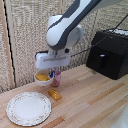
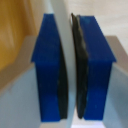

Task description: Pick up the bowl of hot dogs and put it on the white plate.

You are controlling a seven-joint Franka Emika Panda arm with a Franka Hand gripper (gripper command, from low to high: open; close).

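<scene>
The white gripper (image 1: 51, 75) hangs from the bulky white arm over the hot dog bowl (image 1: 42, 78), a small white bowl with yellow-orange hot dogs (image 1: 42, 77) inside. In the wrist view the gripper (image 2: 70, 65) has its blue fingers (image 2: 47, 65) pressed together on a thin white wall, the bowl's rim (image 2: 62, 30). Yellow-orange food (image 2: 10, 40) shows beside the fingers. The bowl is clear of the table. The white plate (image 1: 28, 108), large with a patterned rim, lies on the wooden table nearer the front, apart from the bowl.
A pink cup (image 1: 58, 78) stands right beside the bowl, behind the gripper. A loose yellow-orange food block (image 1: 55, 94) lies to the right of the plate. A black appliance (image 1: 109, 52) stands at the exterior view's right. A woven screen backs the table.
</scene>
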